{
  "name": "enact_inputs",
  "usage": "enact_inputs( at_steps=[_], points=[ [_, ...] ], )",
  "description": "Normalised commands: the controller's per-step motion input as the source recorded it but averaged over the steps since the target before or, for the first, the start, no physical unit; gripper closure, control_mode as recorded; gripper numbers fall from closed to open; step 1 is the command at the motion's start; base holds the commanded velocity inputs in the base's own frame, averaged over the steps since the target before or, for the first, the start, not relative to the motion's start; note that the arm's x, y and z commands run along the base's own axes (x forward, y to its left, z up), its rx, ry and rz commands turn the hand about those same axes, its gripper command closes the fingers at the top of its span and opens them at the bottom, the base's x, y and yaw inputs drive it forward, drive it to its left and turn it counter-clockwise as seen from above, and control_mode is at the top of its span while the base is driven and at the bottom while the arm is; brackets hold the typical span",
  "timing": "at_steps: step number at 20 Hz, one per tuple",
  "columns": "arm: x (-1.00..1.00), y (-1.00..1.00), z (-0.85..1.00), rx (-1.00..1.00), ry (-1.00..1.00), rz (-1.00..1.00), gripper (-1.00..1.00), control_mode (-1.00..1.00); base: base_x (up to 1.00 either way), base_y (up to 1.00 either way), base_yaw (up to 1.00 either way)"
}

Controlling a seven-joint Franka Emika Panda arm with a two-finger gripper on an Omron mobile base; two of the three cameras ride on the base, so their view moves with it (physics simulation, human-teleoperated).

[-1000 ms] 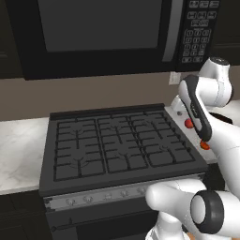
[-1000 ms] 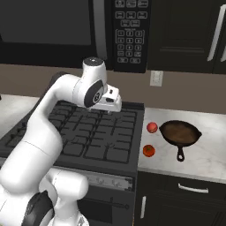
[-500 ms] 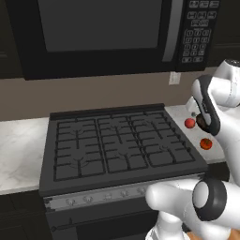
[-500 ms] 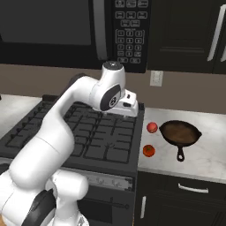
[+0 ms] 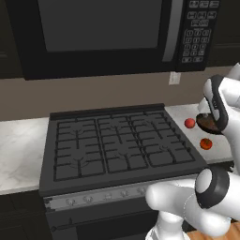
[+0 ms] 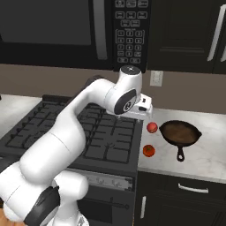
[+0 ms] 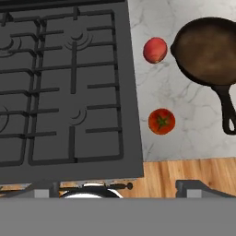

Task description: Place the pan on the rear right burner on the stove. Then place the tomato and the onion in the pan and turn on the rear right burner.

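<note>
- The stove (image 5: 117, 145) is the biggest thing here: a wide black gas range with six grates, set into a pale marble worktop (image 6: 207, 150), with a black microwave (image 5: 103, 35) hanging above it.
- The rear right burner (image 5: 149, 121) is bare, at the far right corner of the grates.
- The white arm reaches over the right edge of the stove, and its end effector (image 6: 142, 109) hangs above that edge, near the worktop; its jaws stand spread wide and hold nothing.
- The pan (image 7: 208, 50) sits on the worktop to the right of the stove, well apart from the grates, its brownish inside empty and its black handle pointing toward the near edge.
- The onion (image 7: 155, 50) lies on the worktop between the stove and the pan, just beside the pan's rim.
- The tomato (image 7: 161, 121), showing a green stem mark on top, lies nearer than the onion, between the stove's edge and the pan's handle, touching neither.
</note>
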Motion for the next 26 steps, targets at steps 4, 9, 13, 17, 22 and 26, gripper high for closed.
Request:
enact_inputs(
  at_steps=[4, 9, 13, 17, 22, 26],
  points=[
    [0.09, -0.44, -0.09, 0.00, 0.00, -0.01, -1.00, -1.00, 0.00, 0.00, 0.00],
    [0.10, -0.47, -0.13, 0.00, 0.00, -0.01, -1.00, -1.00, 0.00, 0.00, 0.00],
    [0.09, -0.44, -0.14, 0.00, 0.00, 0.00, -1.00, -1.00, 0.00, 0.00, 0.00],
    [0.13, -0.38, -0.16, 0.00, 0.00, 0.00, -1.00, -1.00, 0.00, 0.00, 0.00],
    [0.11, -0.34, -0.19, 0.00, 0.00, 0.00, -1.00, -1.00, 0.00, 0.00, 0.00],
    [0.06, -0.30, -0.26, -0.01, 0.00, 0.00, -1.00, -1.00, 0.00, 0.00, 0.00]
  ],
)
